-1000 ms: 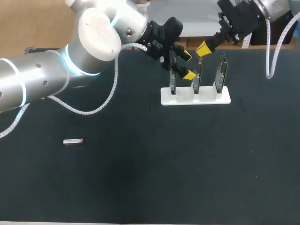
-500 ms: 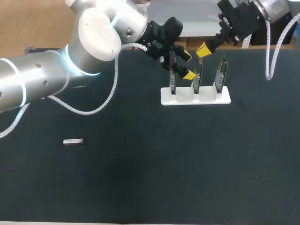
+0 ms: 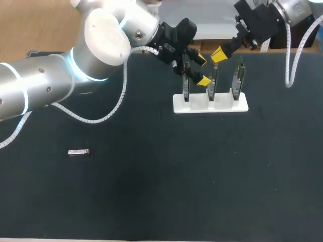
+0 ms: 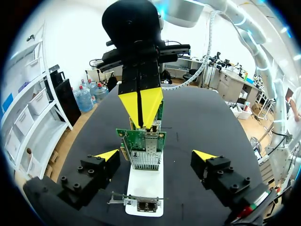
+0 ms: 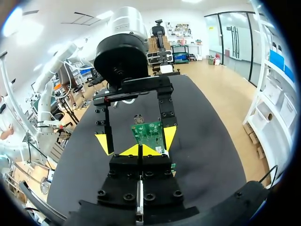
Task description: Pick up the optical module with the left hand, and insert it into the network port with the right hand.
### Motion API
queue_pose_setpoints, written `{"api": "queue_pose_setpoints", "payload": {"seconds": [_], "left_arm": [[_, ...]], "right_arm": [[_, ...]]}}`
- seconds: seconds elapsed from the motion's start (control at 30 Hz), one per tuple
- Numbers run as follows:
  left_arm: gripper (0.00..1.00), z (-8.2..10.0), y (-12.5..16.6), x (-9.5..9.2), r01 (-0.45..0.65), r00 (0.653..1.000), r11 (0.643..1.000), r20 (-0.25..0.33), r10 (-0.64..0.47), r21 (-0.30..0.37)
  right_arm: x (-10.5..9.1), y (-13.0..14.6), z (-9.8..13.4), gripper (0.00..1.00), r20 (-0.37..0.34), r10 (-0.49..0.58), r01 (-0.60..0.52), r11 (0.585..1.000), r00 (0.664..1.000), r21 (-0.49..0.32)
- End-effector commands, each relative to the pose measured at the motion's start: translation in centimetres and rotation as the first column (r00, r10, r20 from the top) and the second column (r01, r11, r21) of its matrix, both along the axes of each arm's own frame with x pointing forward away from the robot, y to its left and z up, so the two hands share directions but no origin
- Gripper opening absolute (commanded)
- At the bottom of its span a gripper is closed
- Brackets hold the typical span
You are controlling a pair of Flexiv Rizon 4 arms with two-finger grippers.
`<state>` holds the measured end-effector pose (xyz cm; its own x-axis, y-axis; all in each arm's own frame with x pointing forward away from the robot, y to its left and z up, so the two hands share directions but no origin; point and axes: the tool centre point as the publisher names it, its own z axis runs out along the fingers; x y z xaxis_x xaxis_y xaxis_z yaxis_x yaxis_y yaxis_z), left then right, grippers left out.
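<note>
The module (image 3: pixel 78 152) lay far from the white stand (image 3: pixel 210 103). My left gripper (image 3: pixel 201 69), fingers (image 4: pixel 107 154) apart, needed to come down straight over it.

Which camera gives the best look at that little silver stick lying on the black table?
The head view: the optical module lies flat and alone on the table. Neither wrist view shows it well; both face the green cards instead.

Table (image 3: pixel 166 176), as I see it from overhead.
- Far centre-right: rack (image 3: pixel 210 103), three boards standing in it side by side.
- My left gripper (image 3: pixel 201 69): between left board (image 3: pixel 186 88) and middle board (image 3: pixel 212 83).
- My right gripper (image 3: pixel 218 54): at the middle board's top.
- Near left, well apart: optical module (image 3: pixel 78 152), lying flat.
</note>
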<state>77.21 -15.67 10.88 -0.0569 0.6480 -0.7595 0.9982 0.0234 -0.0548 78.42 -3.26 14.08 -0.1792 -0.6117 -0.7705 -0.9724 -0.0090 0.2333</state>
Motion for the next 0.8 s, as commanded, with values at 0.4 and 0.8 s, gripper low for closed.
{"api": "queue_pose_setpoints", "payload": {"seconds": [0.4,0.8], "left_arm": [[1.0,0.1,-0.1,0.2,0.001,1.0,1.0,-0.003,-0.001,0.005],[1.0,0.1,-0.1,0.2,0.001,1.0,1.0,-0.003,-0.001,0.005]], "right_arm": [[0.4,-0.2,0.1,0.0,0.001,-0.01,0.01,0.999,1.0,0.036],[0.0,-1.6,3.6,0.0,0.088,-0.027,0.019,0.995,0.996,0.094]]}}
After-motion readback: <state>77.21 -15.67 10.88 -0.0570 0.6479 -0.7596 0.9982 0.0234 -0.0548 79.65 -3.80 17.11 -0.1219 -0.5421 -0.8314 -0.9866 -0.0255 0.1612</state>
